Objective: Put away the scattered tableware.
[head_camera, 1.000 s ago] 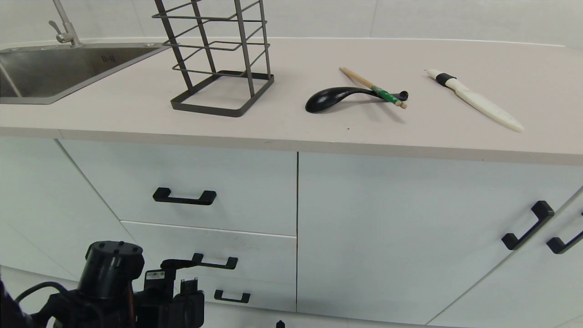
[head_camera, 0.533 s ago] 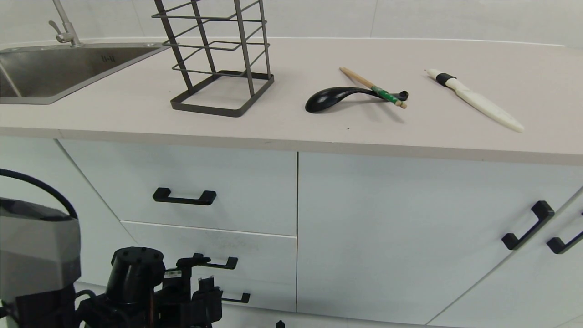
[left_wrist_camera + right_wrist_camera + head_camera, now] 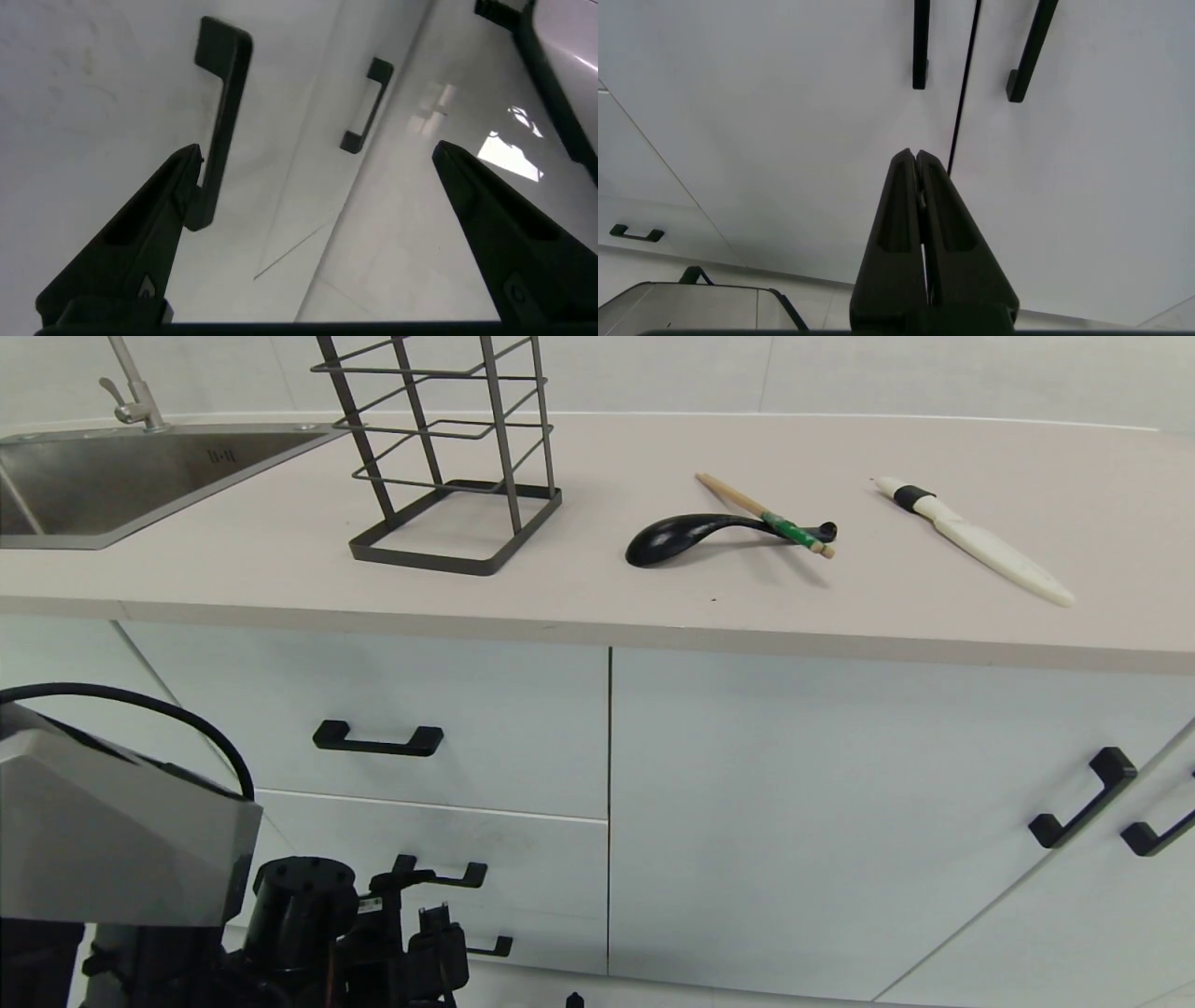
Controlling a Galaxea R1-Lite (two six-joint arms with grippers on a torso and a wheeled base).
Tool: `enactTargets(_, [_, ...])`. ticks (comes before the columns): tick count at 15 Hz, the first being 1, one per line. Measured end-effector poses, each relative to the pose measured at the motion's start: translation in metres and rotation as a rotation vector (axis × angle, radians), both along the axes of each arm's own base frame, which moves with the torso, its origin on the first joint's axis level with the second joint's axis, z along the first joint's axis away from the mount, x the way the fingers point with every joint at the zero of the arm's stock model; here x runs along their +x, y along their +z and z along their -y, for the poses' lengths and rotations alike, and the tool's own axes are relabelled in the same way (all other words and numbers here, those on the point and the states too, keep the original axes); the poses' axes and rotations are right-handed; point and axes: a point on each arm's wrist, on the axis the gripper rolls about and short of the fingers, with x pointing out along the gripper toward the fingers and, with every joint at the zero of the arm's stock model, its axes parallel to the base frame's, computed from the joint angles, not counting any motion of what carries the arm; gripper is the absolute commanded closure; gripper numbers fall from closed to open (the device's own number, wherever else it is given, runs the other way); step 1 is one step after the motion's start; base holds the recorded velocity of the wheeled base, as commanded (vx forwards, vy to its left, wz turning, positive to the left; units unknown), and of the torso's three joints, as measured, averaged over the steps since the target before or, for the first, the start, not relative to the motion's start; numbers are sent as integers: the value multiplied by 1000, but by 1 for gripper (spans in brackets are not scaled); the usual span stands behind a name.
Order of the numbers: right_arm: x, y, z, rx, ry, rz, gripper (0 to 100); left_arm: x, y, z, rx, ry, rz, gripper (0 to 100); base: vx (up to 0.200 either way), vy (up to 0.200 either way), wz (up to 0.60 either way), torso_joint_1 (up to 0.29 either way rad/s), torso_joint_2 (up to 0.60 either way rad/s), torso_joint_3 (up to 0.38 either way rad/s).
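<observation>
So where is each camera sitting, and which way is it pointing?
Head view: on the robot's head, looking forward and down at the counter with wire rack, black spoon, chopsticks and white knife, drawers below; left arm at lower left.
Left wrist view: on the left wrist, facing the drawers; left gripper open, a drawer handle ahead.
Right wrist view: on the right wrist, facing cabinet doors; right gripper shut.
Shared: head and left wrist views both show the drawers.

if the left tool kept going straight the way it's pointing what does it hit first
Most likely the white drawer front, in the gap between its handles. The open left tool faces it at a downward slant, with the nearer black handle just beside one finger. Depth is hard to judge.
</observation>
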Motion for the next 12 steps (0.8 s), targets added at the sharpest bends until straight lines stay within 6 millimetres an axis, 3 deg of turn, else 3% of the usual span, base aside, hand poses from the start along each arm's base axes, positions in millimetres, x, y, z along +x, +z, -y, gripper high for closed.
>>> enactTargets(12, [0, 0, 0, 0, -1, 0, 100, 25, -26, 6, -9, 13, -2, 0, 0, 0, 0, 0, 0, 0])
